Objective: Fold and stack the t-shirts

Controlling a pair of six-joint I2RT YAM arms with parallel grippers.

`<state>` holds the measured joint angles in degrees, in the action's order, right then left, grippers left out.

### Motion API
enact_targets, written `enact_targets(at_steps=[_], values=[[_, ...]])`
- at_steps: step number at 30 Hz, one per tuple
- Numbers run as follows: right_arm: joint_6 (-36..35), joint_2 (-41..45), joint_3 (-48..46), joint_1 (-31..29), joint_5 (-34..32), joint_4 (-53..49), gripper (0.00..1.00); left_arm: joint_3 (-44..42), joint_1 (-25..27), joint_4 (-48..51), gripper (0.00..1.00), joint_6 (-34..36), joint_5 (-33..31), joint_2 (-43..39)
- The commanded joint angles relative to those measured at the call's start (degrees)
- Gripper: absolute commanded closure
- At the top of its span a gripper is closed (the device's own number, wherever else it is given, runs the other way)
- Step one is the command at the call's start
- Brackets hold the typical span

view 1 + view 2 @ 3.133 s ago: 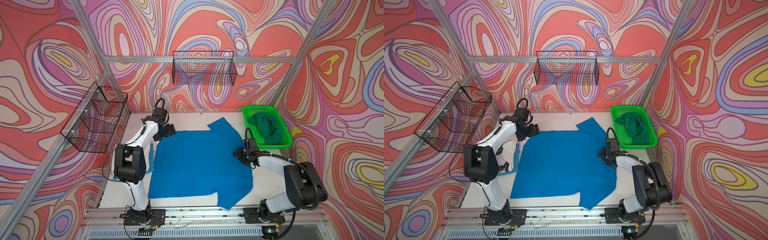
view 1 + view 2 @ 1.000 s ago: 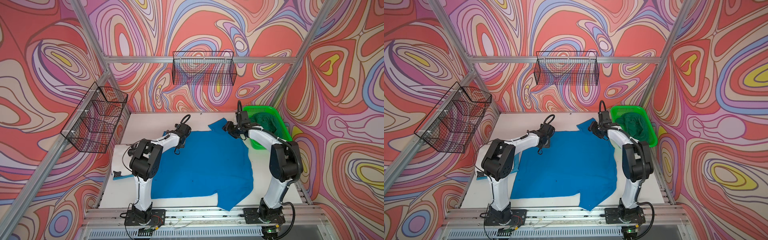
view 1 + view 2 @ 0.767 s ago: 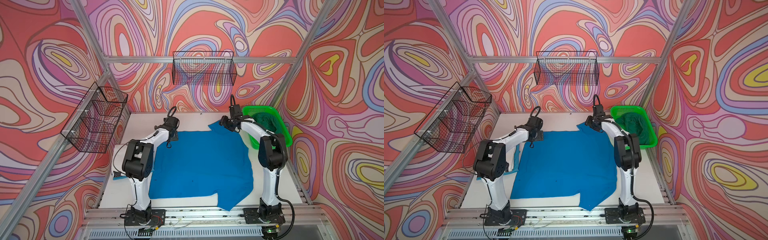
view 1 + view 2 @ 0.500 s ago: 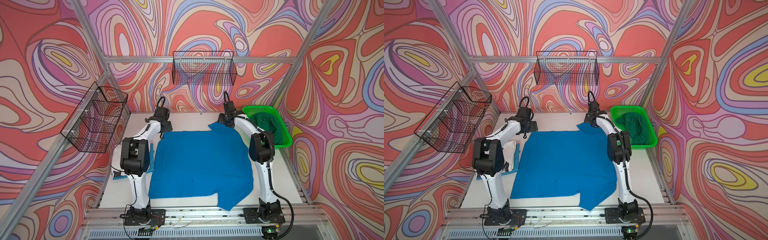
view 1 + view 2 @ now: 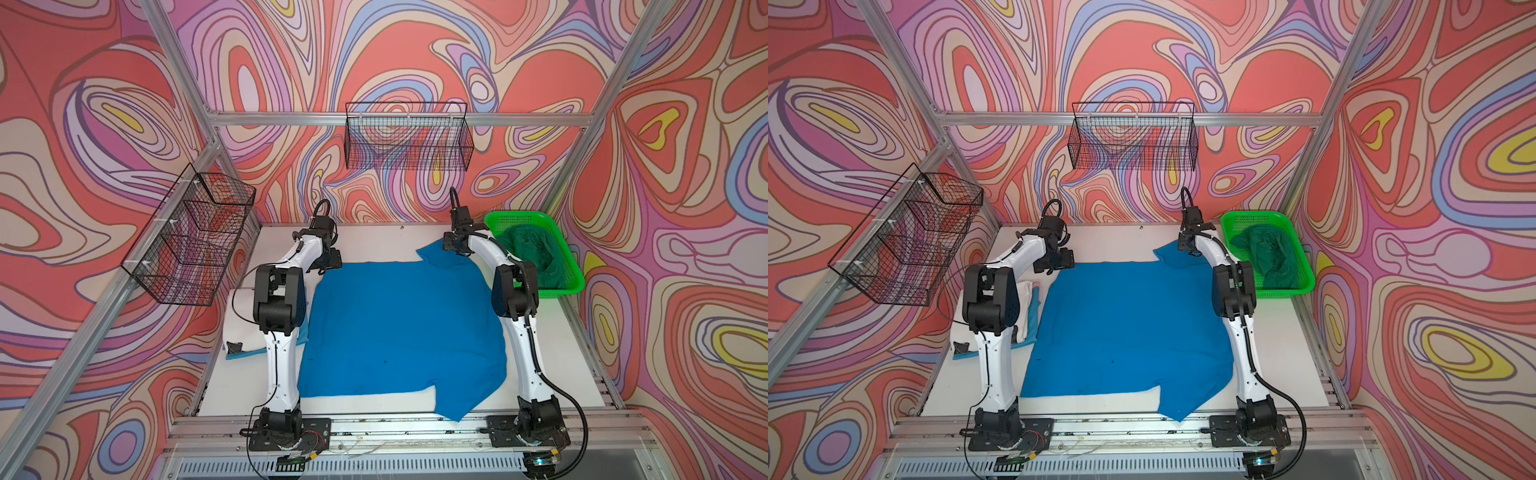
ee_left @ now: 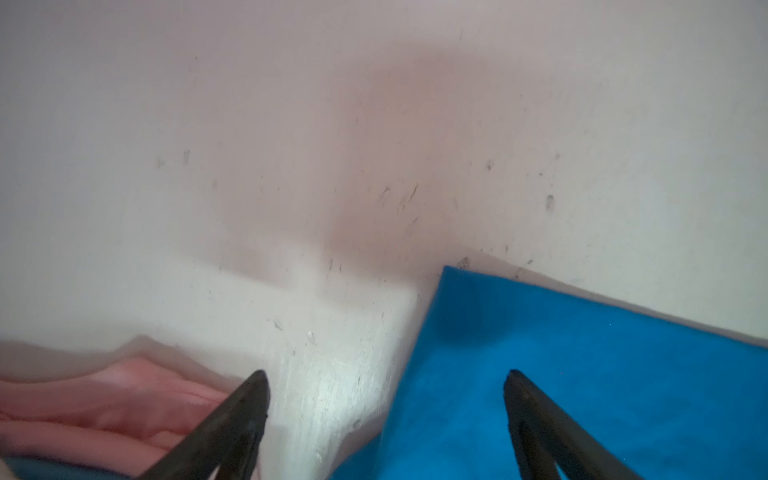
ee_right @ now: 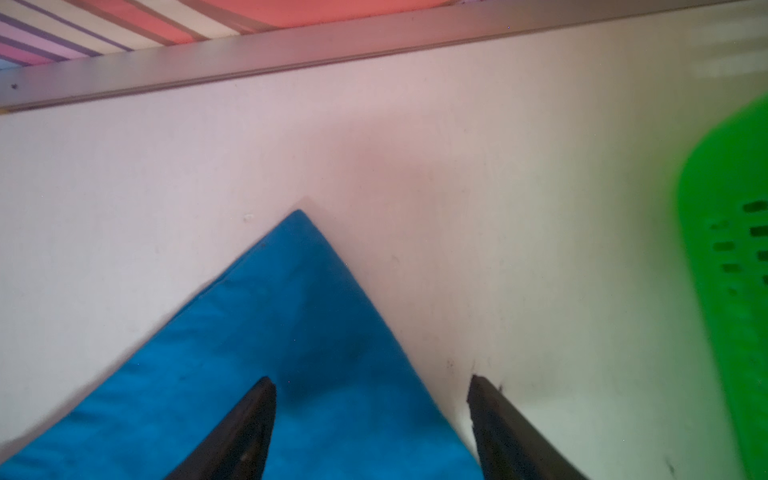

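Both top views show the blue shirt point(image 5: 399, 324) spread flat across the middle of the counter point(image 5: 374, 239), with 1 sleeve pointing at the far edge. The left fingers point(image 6: 241, 415) are spread and empty, straddling its far left corner. The right fingers point(image 7: 253, 411) are spread and empty, straddling that sleeve's edge.

Risk: a shallow pinch may catch 1 layer or miss, dragging the fold crooked. The left fingers may snag the folded pink shirt point(image 5: 243, 328) beside them.

A green shirt point(image 5: 528, 257) waits in the basket point(image 5: 519, 216). The counter is white and scuffed. Swirl-patterned walls surround it, and a wire rack point(image 5: 407, 141) hangs on the far one.
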<state>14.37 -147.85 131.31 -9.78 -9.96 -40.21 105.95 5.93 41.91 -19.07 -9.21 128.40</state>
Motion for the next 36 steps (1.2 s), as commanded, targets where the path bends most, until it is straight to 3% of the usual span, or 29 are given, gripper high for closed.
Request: enact_targets(at_steps=[1, 13, 21, 28, 33, 36], values=[[-1.89, -1.59, 1.06, -0.22, 2.83, 1.75, 0.23, 2.70, -0.05, 4.24, 0.12, 1.39, 0.51, 2.62], [-4.67, -6.70, 4.88, -0.18, 5.41, 2.27, 0.27, 7.88, -0.05, 8.08, 0.29, 1.56, 2.71, 7.48], [-5.70, -8.39, 5.10, -0.19, 7.33, 3.20, 0.44, 8.85, -0.05, 8.18, 0.45, 2.19, 2.25, 8.66], [-5.90, -8.51, 5.42, -0.21, 7.51, 4.40, 0.47, 11.31, 0.11, 8.98, 0.46, 2.21, 2.72, 9.94], [-5.63, -9.84, 7.66, -0.19, 8.85, 3.86, 0.45, 12.74, 0.31, 9.24, 0.61, 2.63, 2.62, 10.67], [-5.15, -10.35, 8.44, -0.16, 9.75, 3.70, 0.55, 13.14, 0.37, 9.15, 0.66, 2.89, 2.64, 10.81]])
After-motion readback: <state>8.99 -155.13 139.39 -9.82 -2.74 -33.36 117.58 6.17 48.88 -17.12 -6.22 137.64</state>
